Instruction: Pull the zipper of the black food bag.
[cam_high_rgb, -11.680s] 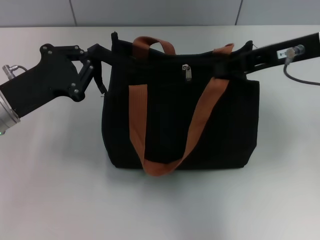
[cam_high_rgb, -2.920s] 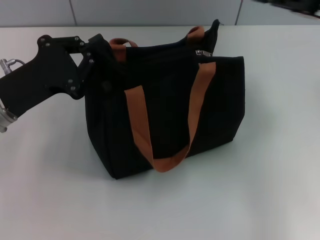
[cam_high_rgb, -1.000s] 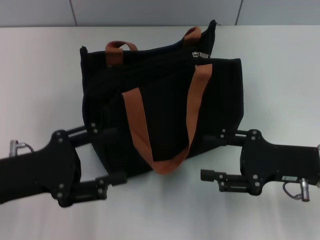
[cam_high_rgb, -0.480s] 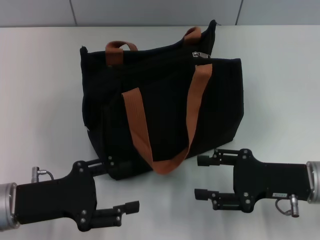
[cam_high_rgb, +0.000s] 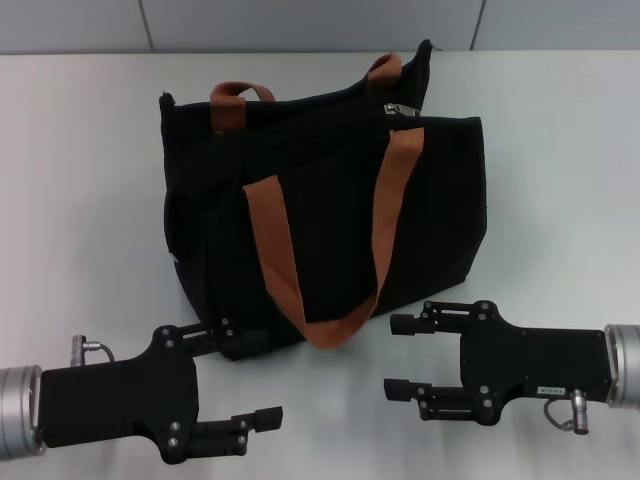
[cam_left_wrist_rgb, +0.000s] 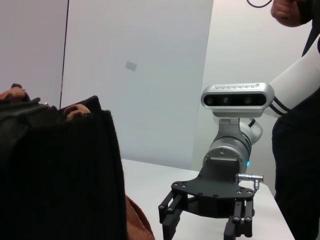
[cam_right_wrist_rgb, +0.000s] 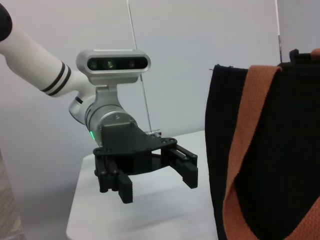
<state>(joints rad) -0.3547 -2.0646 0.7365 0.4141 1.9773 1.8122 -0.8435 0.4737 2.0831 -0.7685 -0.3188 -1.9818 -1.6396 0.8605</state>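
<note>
Black food bag (cam_high_rgb: 330, 200) (one), two orange straps (cam_high_rgb: 275, 250), two open grippers (cam_high_rgb: 240, 385) (cam_high_rgb: 400, 355).

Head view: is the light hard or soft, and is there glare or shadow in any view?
Head view: even, soft light; the black food bag and the open left gripper and right gripper throw only faint shadows on the table; the zipper gives a small glint. Left wrist view: the bag stands dark against a bright wall. Right wrist view: its orange strap is well lit.
</note>
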